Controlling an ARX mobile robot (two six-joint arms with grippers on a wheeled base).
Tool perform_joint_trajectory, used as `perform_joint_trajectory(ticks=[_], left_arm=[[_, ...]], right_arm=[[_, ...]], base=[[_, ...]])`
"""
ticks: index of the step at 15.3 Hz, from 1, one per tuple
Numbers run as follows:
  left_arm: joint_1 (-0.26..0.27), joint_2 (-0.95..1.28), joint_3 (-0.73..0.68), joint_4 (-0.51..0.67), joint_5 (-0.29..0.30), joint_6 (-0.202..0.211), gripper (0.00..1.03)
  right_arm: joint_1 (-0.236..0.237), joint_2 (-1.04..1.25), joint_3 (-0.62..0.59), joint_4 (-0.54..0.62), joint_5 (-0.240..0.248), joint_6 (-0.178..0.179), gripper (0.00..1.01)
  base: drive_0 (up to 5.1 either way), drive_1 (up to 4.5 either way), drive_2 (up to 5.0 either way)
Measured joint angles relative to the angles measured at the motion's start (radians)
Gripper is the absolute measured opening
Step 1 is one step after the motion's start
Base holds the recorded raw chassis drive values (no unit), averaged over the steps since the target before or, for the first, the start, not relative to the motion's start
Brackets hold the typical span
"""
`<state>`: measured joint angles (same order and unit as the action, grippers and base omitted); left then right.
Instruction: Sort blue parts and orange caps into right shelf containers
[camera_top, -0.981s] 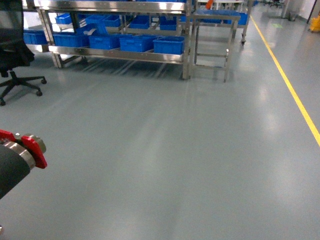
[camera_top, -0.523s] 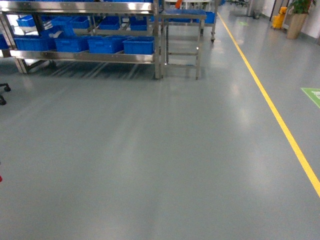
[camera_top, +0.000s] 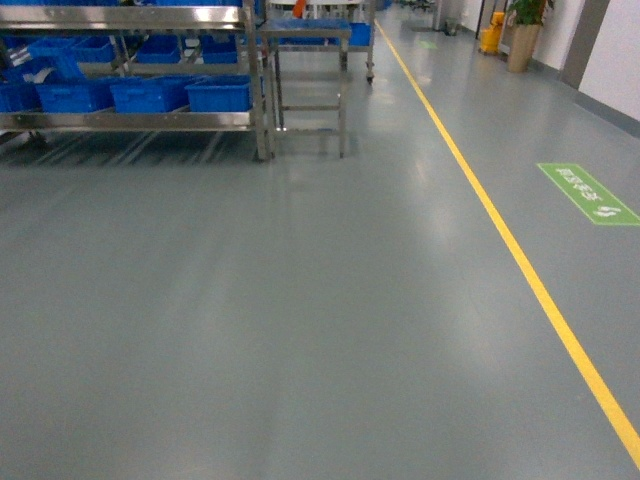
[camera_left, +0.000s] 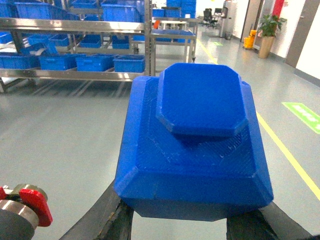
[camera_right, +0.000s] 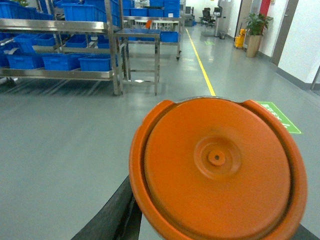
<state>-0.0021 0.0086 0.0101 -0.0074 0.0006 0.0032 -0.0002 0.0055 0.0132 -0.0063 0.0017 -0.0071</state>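
Grey factory floor fills most of the head view, crossed by a yellow line with a green floor sign beside it, and no arm shows there. Away at the upper left stands the shelf, a steel rack with blue containers lined along its lower level, and a small steel table just beside it. A potted plant sits by the far wall.

Both arms are loaded. The left gripper is clenched on a blue part, a chunky faceted block that hides most of the fingers. The right gripper carries an orange cap, a round lid with a small centre hub; its jaws are almost wholly covered, so the grasp is likely rather than plainly seen.

This looks like the carrying step: picking is done and the robot is well apart from the rack. Next it needs to drive toward the shelf, square up to the containers, then lower each piece over its own crate before letting go.
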Motion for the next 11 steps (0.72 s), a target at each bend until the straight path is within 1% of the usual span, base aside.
perform_joint_trajectory(ticks=[1, 11], left_arm=[[0.000, 0.000, 0.000, 0.003, -0.001, 0.000, 0.42], [0.000, 0.000, 0.000, 0.003, 0.000, 0.000, 0.42]], right_arm=[[0.000, 0.000, 0.000, 0.002, 0.000, 0.000, 0.43], [0.000, 0.000, 0.000, 0.002, 0.000, 0.000, 0.43]], base=[[0.0, 0.00, 0.0], [0.0, 4.08, -4.2]])
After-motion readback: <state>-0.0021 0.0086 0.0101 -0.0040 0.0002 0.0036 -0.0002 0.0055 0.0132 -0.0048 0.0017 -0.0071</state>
